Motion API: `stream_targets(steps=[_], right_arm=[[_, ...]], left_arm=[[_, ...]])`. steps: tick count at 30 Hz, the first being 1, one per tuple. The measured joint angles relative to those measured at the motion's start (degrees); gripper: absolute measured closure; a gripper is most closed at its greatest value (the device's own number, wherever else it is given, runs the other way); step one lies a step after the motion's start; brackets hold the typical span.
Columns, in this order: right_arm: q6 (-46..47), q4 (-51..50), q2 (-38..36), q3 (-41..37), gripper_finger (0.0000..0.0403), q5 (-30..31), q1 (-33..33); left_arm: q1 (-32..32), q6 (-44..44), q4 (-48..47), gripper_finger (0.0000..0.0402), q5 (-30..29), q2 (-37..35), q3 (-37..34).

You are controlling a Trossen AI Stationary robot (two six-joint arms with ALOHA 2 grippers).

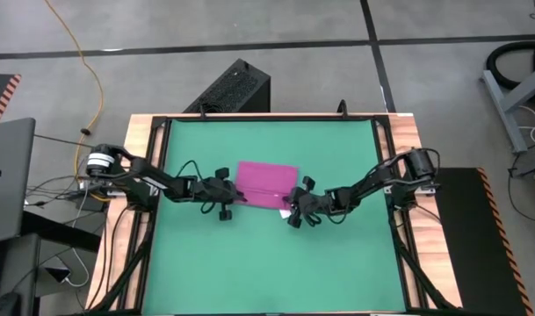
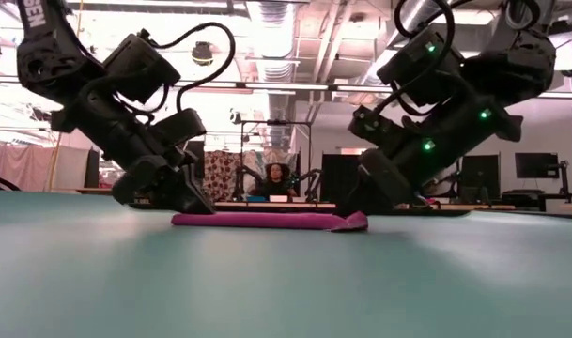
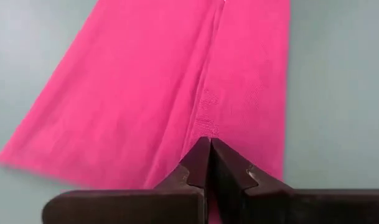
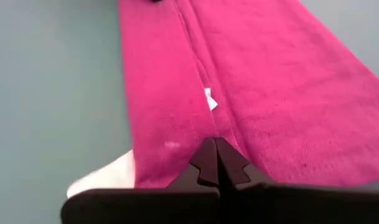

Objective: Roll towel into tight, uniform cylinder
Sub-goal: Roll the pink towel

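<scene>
Soft, limp pink towel looks best gripped at its folded edge, where left gripper and right gripper jaws are pinched closed.

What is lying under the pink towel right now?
The towel lies flat on the green mat, which shows all around it. A white bit pokes out at the edge by the right gripper. What the cloth covers cannot be seen.

A wood-edged counter carries a green mat across nearly its whole top. The magenta-pink towel lies flat, partly folded, near the mat's middle.
</scene>
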Motion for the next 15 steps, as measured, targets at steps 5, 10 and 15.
stream_targets(steps=[5, 10, 15], right_arm=[[1.04, -2.90, 0.04, -0.17, 0.0400, 0.94, 1.22], [1.08, -2.77, 0.09, -0.20, 0.0400, 1.09, 1.31], [1.08, -2.72, 0.12, -0.22, 0.0400, 0.89, 1.31]], left_arm=[[-0.45, 2.46, -5.78, 0.0384, 0.34, -7.26, -0.13], [-2.07, 11.98, -5.39, 0.0361, 10.56, -9.96, -0.05], [-3.45, 21.25, -5.25, 0.0317, 13.86, -10.02, -0.07]])
